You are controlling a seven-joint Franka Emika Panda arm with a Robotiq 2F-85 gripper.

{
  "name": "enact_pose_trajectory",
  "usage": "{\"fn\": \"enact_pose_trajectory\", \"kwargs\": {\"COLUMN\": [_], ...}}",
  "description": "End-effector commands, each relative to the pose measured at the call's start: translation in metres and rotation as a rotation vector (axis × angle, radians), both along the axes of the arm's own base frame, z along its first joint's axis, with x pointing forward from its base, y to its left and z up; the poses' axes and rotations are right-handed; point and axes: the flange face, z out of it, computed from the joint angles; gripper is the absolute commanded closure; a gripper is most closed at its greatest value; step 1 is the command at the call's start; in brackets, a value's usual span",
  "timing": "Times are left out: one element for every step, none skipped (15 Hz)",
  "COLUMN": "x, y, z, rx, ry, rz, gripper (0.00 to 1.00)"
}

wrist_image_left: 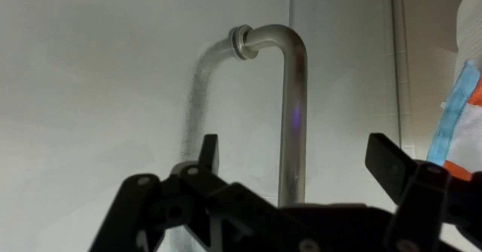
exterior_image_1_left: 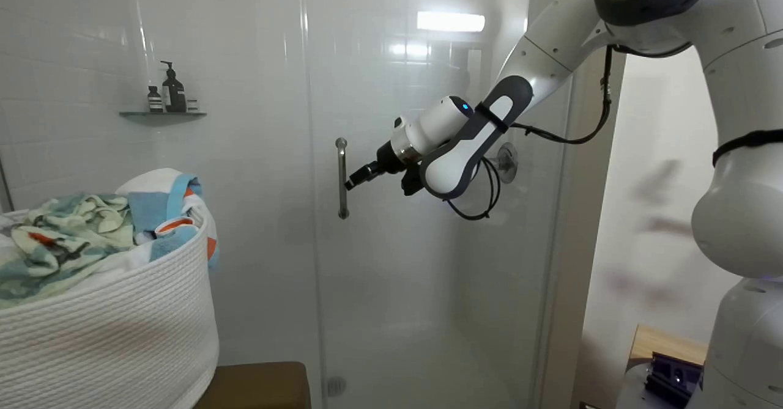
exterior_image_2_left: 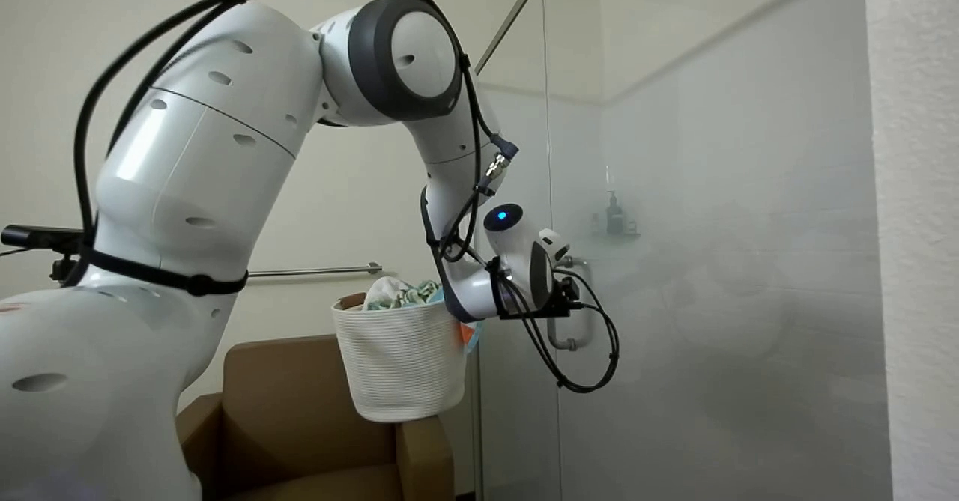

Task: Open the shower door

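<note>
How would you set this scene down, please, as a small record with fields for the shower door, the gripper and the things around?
Shower door: clear glass, partly open
Handle: upright metal bar on the glass
Gripper: open, the handle showing between its jaws in the wrist view; contact unclear
Basket: white, heaped with cloths
Armchair: brown, close by the basket
Shelf: in a corner, holding a pump bottle and a smaller bottle

I find the shower door (exterior_image_1_left: pixel 391 280) clear, glossy glass; its bar handle (wrist_image_left: pixel 293 112) smooth, low-sheen metal; the basket (exterior_image_1_left: pixel 122 335) matt, ribbed; the striped towel (exterior_image_1_left: pixel 173 204) dull cloth.
</note>
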Motion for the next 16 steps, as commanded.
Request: {"fn": "enact_pose_trajectory", "kwargs": {"x": [-0.004, -0.002, 0.000, 0.002, 0.005, 0.007, 0.010, 0.012, 0.016, 0.019, 0.022, 0.025, 0.029, 0.031, 0.034, 0.038], "y": [0.005, 0.008, 0.009, 0.011, 0.012, 0.012, 0.013, 0.012, 0.011, 0.011, 0.010, 0.009, 0.009, 0.009, 0.010, 0.012], "z": [-0.003, -0.004, -0.003, -0.003, -0.003, -0.002, -0.002, -0.002, -0.002, -0.001, -0.001, -0.001, 0.000, 0.001, 0.003, 0.004], "rx": [-0.006, -0.001, 0.001, 0.003, 0.005, 0.007, 0.008, 0.007, 0.006, 0.006, 0.007, 0.009, 0.009, 0.010, 0.013, 0.016], "ry": [-0.007, -0.009, -0.014, -0.018, -0.022, -0.025, -0.028, -0.033, -0.038, -0.045, -0.050, -0.055, -0.062, -0.069, -0.076, -0.083], "rz": [0.033, 0.040, 0.046, 0.051, 0.054, 0.054, 0.055, 0.056, 0.057, 0.056, 0.055, 0.055, 0.057, 0.060, 0.063, 0.067], "gripper": [0.00, 0.00, 0.00, 0.00, 0.00, 0.00, 0.00, 0.00, 0.00, 0.00, 0.00, 0.00, 0.00, 0.00, 0.00, 0.00]}}
